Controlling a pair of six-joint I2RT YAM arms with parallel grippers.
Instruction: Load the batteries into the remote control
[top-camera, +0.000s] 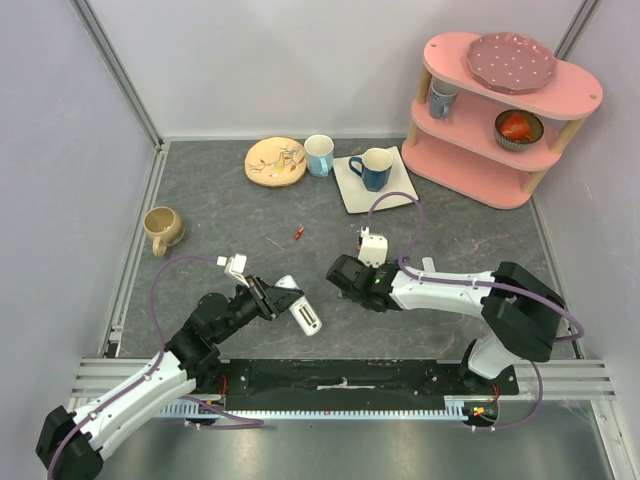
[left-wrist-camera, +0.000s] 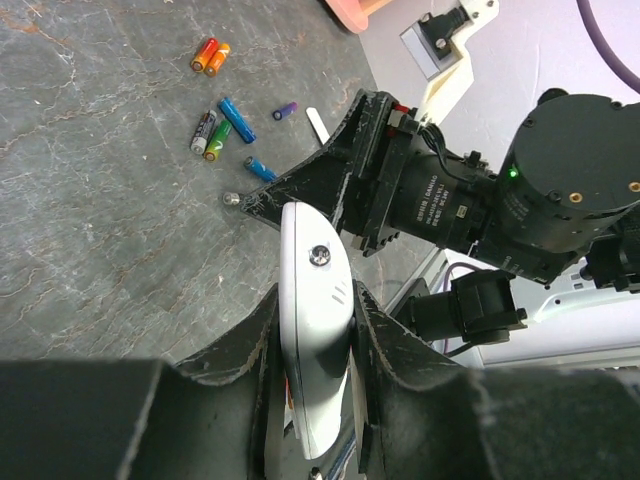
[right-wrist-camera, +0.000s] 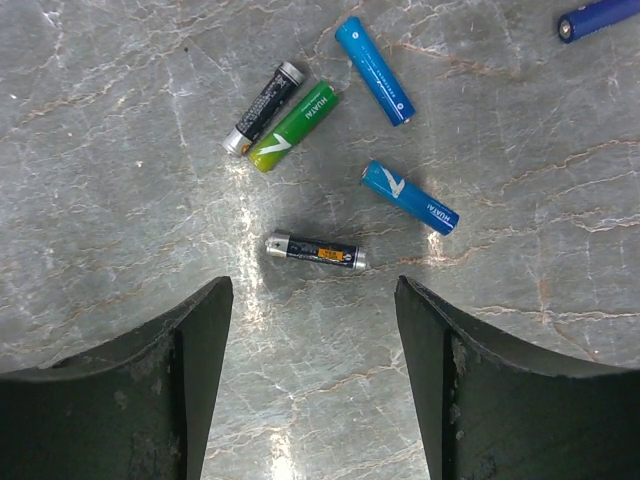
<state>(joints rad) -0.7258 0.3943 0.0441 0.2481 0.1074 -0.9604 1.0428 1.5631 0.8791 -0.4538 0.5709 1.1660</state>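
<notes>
Left end effector (left-wrist-camera: 315, 385): closed to the width of the remote control (left-wrist-camera: 315, 300). One black finger presses on each long side, and the bar juts forward past the fingertips.
Right end effector (right-wrist-camera: 312, 295): fingers spread wide, holding nothing. It points down at the surface (top-camera: 215, 215) just beyond the remote control's rounded tip.
Remote control, material: slim white bar of glossy plastic with rounded ends.
Remote control, top external view: shows a dark elongated recess on its upper face.
Remote control, left wrist view: shows a small screw head and short slots near the tip.
Dark battery (right-wrist-camera: 315, 251): thin cylinder with a silver cap. It lies crosswise, level with the gap between the right fingers and touching neither.
Green battery (right-wrist-camera: 293, 126) and black battery (right-wrist-camera: 262, 108): side by side and touching, farther from the remote control than the dark one.
Blue batteries (right-wrist-camera: 410, 197): two loose, well apart. A violet-blue one sits at the right wrist frame's edge.
Orange batteries (left-wrist-camera: 210, 54): a touching pair, nearer the remote control than the violet-blue one. They show in the left wrist view but not in the right wrist view.
White flat piece (left-wrist-camera: 317, 124): a narrow strip beyond the remote control's tip, beside the batteries.
Surface: grey, stone-veined and faintly glossy.
Pink shelf (top-camera: 505, 150): three rounded tiers, well beyond the remote control at the far right.
</notes>
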